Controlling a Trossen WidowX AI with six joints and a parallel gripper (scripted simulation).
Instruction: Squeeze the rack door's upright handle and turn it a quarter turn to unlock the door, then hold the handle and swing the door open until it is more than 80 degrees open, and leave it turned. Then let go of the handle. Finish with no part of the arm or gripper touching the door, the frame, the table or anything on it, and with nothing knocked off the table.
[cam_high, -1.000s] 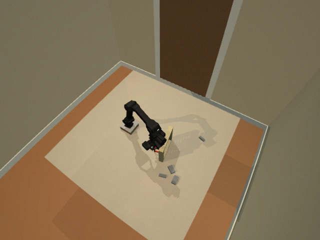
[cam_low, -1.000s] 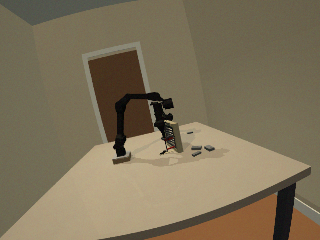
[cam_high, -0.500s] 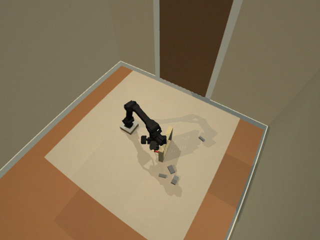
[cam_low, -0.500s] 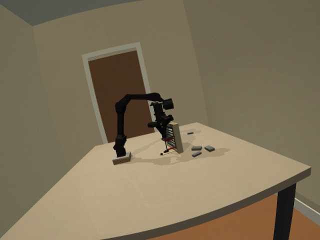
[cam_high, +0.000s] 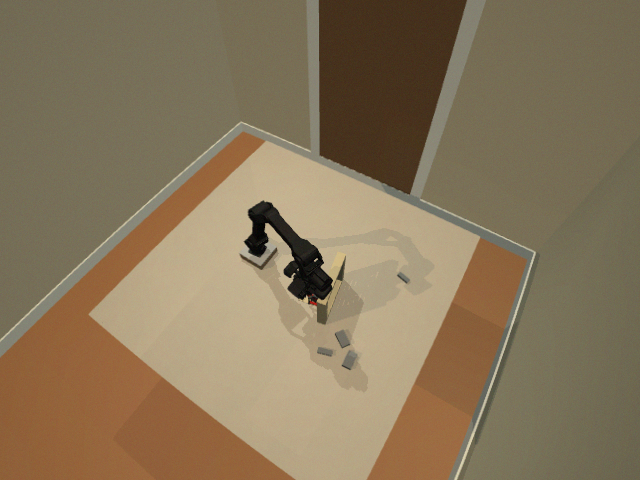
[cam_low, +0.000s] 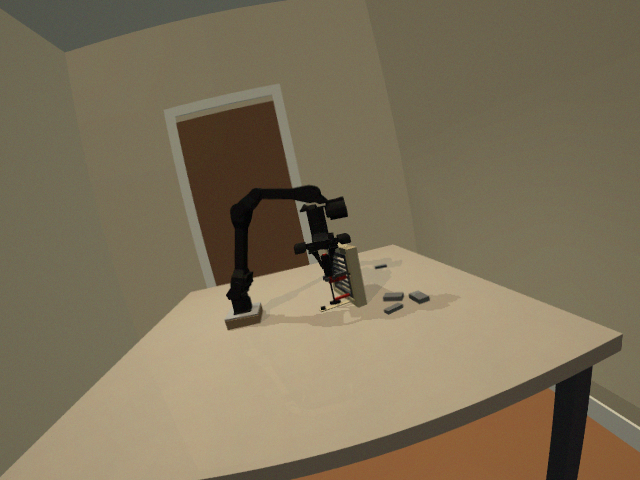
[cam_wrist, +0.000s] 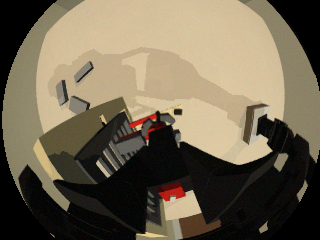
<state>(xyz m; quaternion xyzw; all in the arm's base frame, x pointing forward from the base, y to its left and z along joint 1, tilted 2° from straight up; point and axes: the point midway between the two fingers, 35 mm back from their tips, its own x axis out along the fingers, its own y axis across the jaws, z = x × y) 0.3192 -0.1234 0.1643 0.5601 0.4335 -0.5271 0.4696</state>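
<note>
Over the near face of the small cream-framed rack (cam_high: 323, 313) (cam_low: 356, 273) (cam_wrist: 82, 122), the black six-joint arm (cam_high: 286, 232) (cam_low: 279, 193) reaches out from its pale base block (cam_high: 269, 256) (cam_low: 244, 321) (cam_wrist: 248, 125) and points its jaws (cam_low: 328, 277) down at the door side, where red parts (cam_high: 313, 302) (cam_low: 341, 297) (cam_wrist: 145, 121) show low down beside the slatted interior; the jaws are mostly closed, standing a little apart around what I judge to be the upright handle (cam_wrist: 172, 192), black with red, its shaft largely covered by the fingers in the wrist view, so the grip looks like a real squeeze rather than an empty close; the rack stands upright on the table (cam_low: 361, 392) (cam_high: 206, 330) (cam_wrist: 200, 65), beyond the base block, with three grey blocks (cam_high: 342, 338) (cam_low: 393, 296) (cam_wrist: 79, 104) lying loosely together near one end and a fourth grey block (cam_high: 403, 277) (cam_low: 380, 266) on the table beyond the rack; the step in hand seems to be the quarter turn on the squeezed handle, though whether it is complete I cannot tell, nor how far the door has moved; if the turn is done, the next move calls for keeping the squeeze and drawing the door round its hinge in an arc, the handle left turned and the wrist following so the fingers do not slip; no brand, label or writing can be read
</note>
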